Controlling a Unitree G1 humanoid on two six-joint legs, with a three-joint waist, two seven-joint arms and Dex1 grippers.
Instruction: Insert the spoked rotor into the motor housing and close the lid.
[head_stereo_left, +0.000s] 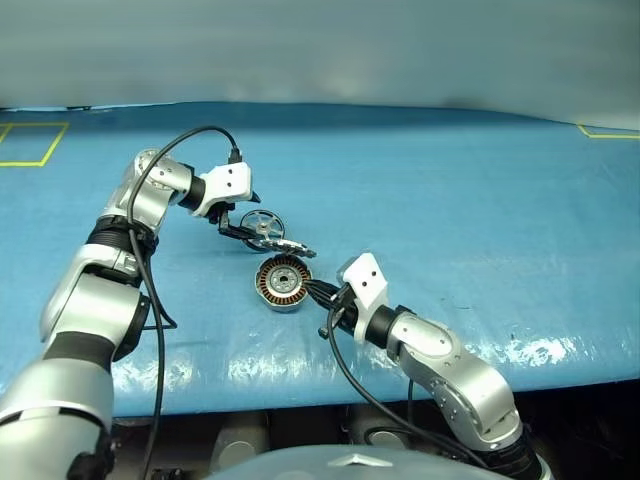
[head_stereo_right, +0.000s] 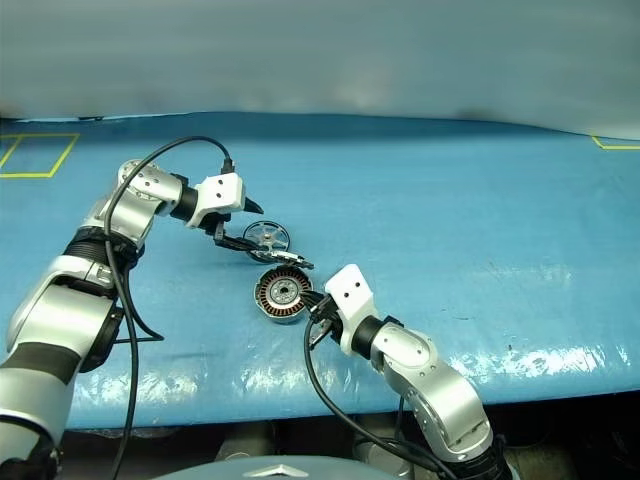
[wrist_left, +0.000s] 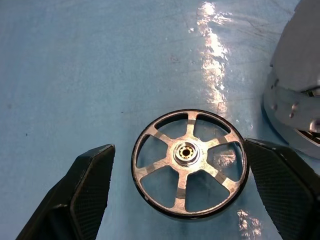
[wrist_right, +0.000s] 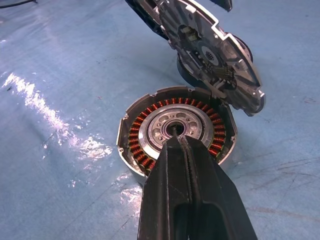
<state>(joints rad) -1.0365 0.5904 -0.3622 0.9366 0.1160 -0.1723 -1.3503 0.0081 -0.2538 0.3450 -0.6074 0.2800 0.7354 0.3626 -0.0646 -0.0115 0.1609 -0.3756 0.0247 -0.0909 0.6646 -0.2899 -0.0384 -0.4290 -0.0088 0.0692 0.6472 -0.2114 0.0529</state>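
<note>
Left wrist view: left hand (wrist_left: 175, 195) open astride the rotor (wrist_left: 190, 163), flat on the counter (wrist_left: 75, 75). It looks thin, rigid, slippery; pinch the rim. Right hand (wrist_right: 182, 145) is shut.

1. The right tool's (wrist_right: 181, 150) closed fingers cover the near part of the motor housing (wrist_right: 175, 132), hiding the windings there.
2. The raised lid (wrist_right: 212, 55) is cut off by the right wrist view's upper edge and screens the spoked rotor (wrist_left: 190, 162) behind it.
3. Both fingers (wrist_left: 87, 187) of the left tool run out of the left wrist view's lower edge.
4. In the head views the rotor's spokes are too small to count.
</note>
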